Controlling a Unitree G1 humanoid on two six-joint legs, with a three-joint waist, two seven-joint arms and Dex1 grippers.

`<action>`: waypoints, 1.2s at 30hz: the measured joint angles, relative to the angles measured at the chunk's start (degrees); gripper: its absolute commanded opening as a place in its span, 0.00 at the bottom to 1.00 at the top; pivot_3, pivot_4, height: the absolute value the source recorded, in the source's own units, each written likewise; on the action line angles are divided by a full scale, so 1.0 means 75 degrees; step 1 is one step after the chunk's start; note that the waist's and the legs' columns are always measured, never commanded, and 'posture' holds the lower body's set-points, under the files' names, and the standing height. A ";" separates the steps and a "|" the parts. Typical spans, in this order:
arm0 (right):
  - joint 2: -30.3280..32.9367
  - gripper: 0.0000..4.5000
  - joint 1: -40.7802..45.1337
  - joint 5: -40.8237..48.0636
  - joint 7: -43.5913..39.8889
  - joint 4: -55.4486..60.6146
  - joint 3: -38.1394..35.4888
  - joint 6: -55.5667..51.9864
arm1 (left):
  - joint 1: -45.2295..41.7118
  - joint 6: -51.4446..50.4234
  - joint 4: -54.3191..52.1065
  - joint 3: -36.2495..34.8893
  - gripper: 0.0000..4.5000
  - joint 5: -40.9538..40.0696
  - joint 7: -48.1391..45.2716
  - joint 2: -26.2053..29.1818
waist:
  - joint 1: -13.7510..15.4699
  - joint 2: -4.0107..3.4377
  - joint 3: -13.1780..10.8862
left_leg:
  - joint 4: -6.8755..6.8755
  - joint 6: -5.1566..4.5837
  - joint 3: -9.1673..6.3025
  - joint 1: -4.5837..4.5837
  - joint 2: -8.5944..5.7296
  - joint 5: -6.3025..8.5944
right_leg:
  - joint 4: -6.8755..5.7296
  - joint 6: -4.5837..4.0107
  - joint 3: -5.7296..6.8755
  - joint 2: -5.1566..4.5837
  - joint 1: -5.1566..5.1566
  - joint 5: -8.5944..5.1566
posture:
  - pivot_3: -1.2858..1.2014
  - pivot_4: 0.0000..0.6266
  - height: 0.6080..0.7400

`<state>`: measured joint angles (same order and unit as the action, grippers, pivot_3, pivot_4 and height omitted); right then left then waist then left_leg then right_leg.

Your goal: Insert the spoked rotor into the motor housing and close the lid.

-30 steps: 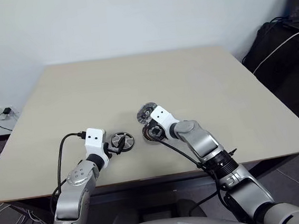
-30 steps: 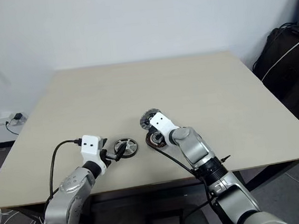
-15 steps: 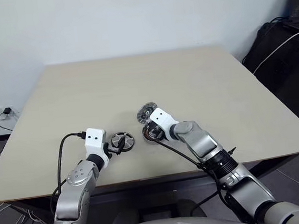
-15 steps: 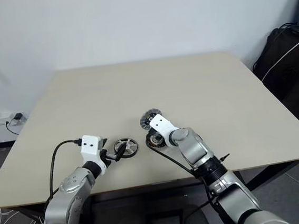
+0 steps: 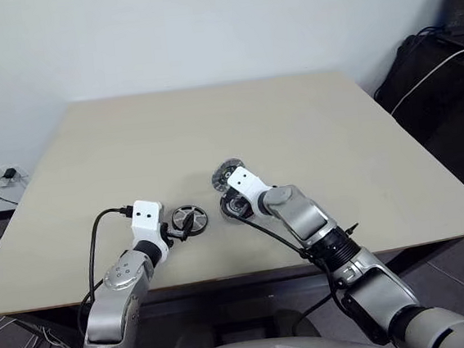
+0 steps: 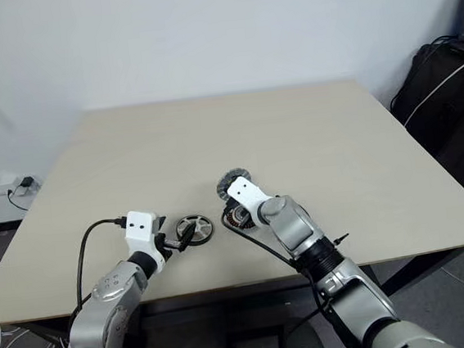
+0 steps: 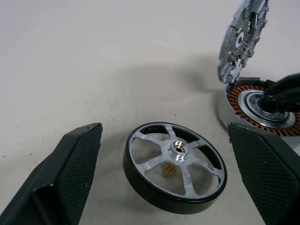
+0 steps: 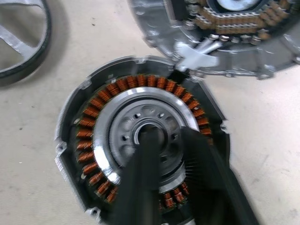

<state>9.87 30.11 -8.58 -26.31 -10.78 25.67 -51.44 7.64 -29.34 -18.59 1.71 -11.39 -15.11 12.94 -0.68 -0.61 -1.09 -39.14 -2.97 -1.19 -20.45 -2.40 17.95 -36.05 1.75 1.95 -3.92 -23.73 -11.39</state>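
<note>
the right gripper (image 8: 161, 140) is nearly closed, its two black fingers (image 8: 140, 187) drawn together and pressed down onto the silver centre of the housing (image 8: 98, 136), one tip at the middle hole. whether it truly pinches the hub or only rests on it i cannot tell. the housing is the landmark here: it lies flat on the table (image 5: 309, 125), copper windings facing up. the lid (image 7: 243, 37) stands tilted up at the housing's far edge, apparently joined there by a small bracket, its inner face turned toward the housing. the rotor (image 7: 174, 166) lies flat just to the left of the housing, close by but apart from it, spokes and hub up. the left gripper (image 7: 168, 178) is wide open, a finger on either side of the rotor, holding nothing.

the risks, as i judge them: the right fingers sit exactly where the rotor must go, so bringing it over would meet them. if the right gripper lifts carelessly it may drag the housing or knock the propped lid shut too early. the left jaws could also push the rotor sideways instead of seizing it, and a tilted rotor may jam against the windings.
</note>
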 measured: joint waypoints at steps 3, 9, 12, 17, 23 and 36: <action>0.0019 0.00 0.0001 -0.0002 0.0012 -0.0016 0.0006 0.0002 | 0.0003 0.0000 0.0000 0.0002 1.00 -0.0001 0.0004 -0.0002 | 0.0007 -0.0001 -0.0001 | 0.0000 -0.0018 -0.0002 0.0001 -0.0001 -0.0002 | -0.0001 -0.0003 0.0007 0.0024 0.0001 0.0007 | 0.52 0.00 1.00; 0.0070 0.00 -0.0055 0.0048 0.0000 0.0099 -0.0004 -0.0013 | 0.0003 0.0000 0.0000 0.0001 1.00 -0.0002 0.0005 -0.0002 | 0.0012 -0.0001 -0.0001 | 0.0002 0.0002 -0.0008 -0.0003 -0.0001 -0.0015 | -0.0001 0.0002 0.0010 0.0027 0.0000 0.0013 | 0.52 0.00 1.00; 0.0108 0.00 -0.0167 0.0102 0.0012 0.0298 -0.0074 -0.0015 | 0.0002 0.0000 0.0000 0.0002 1.00 -0.0001 0.0004 -0.0002 | 0.0012 -0.0001 -0.0002 | 0.0003 0.0012 -0.0008 -0.0008 -0.0001 -0.0020 | 0.0002 0.0003 0.0009 0.0027 -0.0003 0.0013 | 0.52 0.00 1.00; 0.0087 0.00 -0.0203 0.0236 0.0089 0.0656 -0.0495 -0.0047 | -0.0011 0.0000 0.0001 0.0006 1.00 -0.0002 -0.0002 -0.0003 | 0.0011 -0.0001 -0.0002 | 0.0003 -0.0011 -0.0009 -0.0010 0.0000 -0.0007 | 0.0002 0.0002 0.0010 0.0027 -0.0005 0.0012 | 0.52 0.00 1.00; 0.0227 0.00 -0.0054 0.0322 -0.0013 0.0688 -0.0528 -0.0157 | -0.0059 0.0001 0.0035 0.0010 1.00 -0.0001 -0.0008 -0.0005 | 0.0009 -0.0002 -0.0002 | 0.0002 -0.0006 -0.0010 -0.0010 -0.0001 -0.0011 | 0.0000 0.0002 0.0012 0.0028 -0.0004 0.0012 | 0.52 0.00 1.00; 0.0419 0.00 0.0460 0.0430 -0.0777 -0.0373 -0.0255 -0.0054 | -0.0074 0.0003 0.0046 0.0012 1.00 0.0000 -0.0001 -0.0031 | 0.0006 -0.0002 -0.0002 | 0.0002 -0.0007 -0.0010 -0.0010 0.0000 -0.0010 | 0.0001 -0.0006 0.0011 0.0028 -0.0003 0.0008 | 0.52 0.00 1.00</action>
<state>13.01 33.57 -5.35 -32.14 -13.59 23.75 -51.85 7.09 -29.31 -18.25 1.80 -11.39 -15.12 12.71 -0.63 -0.62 -1.10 -39.13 -3.02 -1.27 -20.53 -2.39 17.87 -36.04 1.71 2.03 -3.72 -23.76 -11.33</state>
